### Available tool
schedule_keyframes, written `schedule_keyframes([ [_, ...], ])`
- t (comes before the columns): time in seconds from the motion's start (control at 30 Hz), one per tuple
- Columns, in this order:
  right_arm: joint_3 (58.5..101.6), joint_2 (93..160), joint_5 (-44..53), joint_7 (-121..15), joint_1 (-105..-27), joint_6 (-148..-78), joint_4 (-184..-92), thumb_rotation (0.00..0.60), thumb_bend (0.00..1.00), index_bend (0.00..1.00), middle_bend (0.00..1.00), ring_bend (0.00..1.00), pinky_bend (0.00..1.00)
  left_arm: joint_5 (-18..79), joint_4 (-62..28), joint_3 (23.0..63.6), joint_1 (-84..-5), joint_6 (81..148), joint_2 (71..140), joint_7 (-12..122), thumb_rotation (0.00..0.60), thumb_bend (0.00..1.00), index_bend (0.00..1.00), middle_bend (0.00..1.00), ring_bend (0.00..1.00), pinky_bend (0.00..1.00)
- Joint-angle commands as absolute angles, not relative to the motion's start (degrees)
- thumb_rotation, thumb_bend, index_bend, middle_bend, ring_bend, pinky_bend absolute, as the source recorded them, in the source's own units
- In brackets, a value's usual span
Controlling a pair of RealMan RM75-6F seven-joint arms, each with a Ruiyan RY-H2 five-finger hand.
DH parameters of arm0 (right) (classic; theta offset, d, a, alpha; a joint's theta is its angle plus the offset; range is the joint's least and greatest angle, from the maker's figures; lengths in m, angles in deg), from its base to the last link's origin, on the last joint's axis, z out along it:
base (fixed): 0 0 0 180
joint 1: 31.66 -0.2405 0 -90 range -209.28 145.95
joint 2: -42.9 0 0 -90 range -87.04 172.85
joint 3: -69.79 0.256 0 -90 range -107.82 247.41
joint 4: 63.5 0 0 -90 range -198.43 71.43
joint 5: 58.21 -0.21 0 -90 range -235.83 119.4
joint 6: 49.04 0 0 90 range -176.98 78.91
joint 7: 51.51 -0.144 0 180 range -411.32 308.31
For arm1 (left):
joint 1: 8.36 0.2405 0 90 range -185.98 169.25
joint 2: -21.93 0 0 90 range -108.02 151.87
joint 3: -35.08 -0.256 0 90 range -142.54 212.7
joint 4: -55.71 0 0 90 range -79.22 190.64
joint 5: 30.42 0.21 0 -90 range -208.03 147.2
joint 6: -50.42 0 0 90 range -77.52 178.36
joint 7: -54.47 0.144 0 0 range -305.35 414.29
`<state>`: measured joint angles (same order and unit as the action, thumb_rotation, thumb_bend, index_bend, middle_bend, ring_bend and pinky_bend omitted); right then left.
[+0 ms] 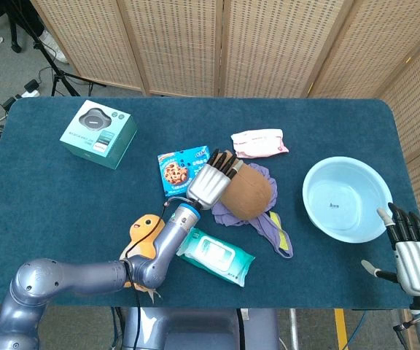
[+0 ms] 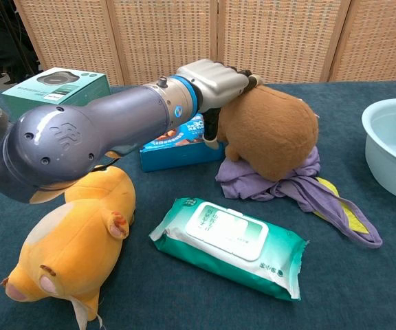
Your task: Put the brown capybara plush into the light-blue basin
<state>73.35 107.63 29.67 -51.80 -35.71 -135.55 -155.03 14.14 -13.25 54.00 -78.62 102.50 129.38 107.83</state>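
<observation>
Head view first. Counting stuff on the dark blue table (image 1: 49,197): one brown capybara plush (image 1: 248,193), one orange plush (image 1: 141,232), one light-blue basin (image 1: 347,199), one purple cloth (image 1: 265,219), one teal box (image 1: 98,134), one blue cookie box (image 1: 179,168), one green wipes pack (image 1: 216,255) and one pink wipes pack (image 1: 259,142). Two hands total. The left hand (image 1: 211,181) is over the left end of the brown capybara plush, dark fingers straightened over its top, so it's letting go of it. The plush sits on top of the purple cloth around the middle of the table, just right of the cookie box and well left of the basin. Its long axis runs roughly left-right, tipped a bit, with the rounded end toward the basin. It's a plain smooth brown egg shape from up here; can't see a face. The right hand (image 1: 414,251) is down at the bottom right corner near the basin, fingers straight and spread, holding nothing.

Chest view: same left hand (image 2: 215,82) comes in from the left on its big grey arm and rests against the top left of the capybara (image 2: 270,134). The plush is fuzzy, darker brown underneath, lying lengthwise across the frame on the purple cloth (image 2: 291,182). The cookie box (image 2: 177,141) is partly hidden behind the arm. The orange plush (image 2: 74,240) is front left, the green wipes (image 2: 229,244) front centre, the basin's rim (image 2: 390,148) at the right edge, and the teal box (image 2: 57,82) at the back.
</observation>
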Motion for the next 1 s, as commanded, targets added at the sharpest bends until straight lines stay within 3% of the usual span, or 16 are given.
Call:
schedule_keyframes([
  [0.03, 73.3, 107.7, 29.8, -51.5, -35.7, -135.6, -155.0, 0.600, 0.00, 0.00, 0.00, 0.00, 0.00, 16.1, -16.9, 54.8, -77.4, 104.4, 126.4, 104.5, 0.600, 0.11, 0.00, 0.00, 0.00, 0.00],
  [0.37, 73.1, 108.4, 30.1, -49.2, -35.8, -135.5, -155.4, 0.600, 0.00, 0.00, 0.00, 0.00, 0.00, 19.5, -35.3, 60.3, -71.1, 112.3, 107.1, 99.9, 0.600, 0.11, 0.00, 0.00, 0.00, 0.00],
  [0.5, 73.0, 108.7, 30.2, -48.0, -36.0, -135.3, -155.5, 0.600, 0.00, 0.00, 0.00, 0.00, 0.00, 22.1, -42.5, 60.3, -66.0, 116.5, 99.0, 97.8, 0.600, 0.11, 0.00, 0.00, 0.00, 0.00],
  [0.6, 73.0, 109.0, 30.4, -46.9, -36.0, -135.3, -155.4, 0.600, 0.00, 0.00, 0.00, 0.00, 0.00, 25.8, -48.6, 56.9, -60.1, 119.9, 92.3, 96.8, 0.600, 0.11, 0.00, 0.00, 0.00, 0.00],
  [0.8, 72.7, 109.6, 30.4, -44.4, -36.2, -134.8, -156.0, 0.600, 0.00, 0.00, 0.00, 0.00, 0.00, 36.8, -59.3, 45.2, -44.7, 127.8, 81.5, 88.7, 0.600, 0.12, 0.00, 0.00, 0.00, 0.00],
  [1.0, 72.2, 110.3, 30.7, -42.5, -36.4, -134.2, -156.3, 0.600, 0.00, 0.00, 0.00, 0.00, 0.00, 46.6, -58.0, 34.5, -33.1, 132.1, 77.0, 77.8, 0.600, 0.11, 0.00, 0.00, 0.00, 0.00],
])
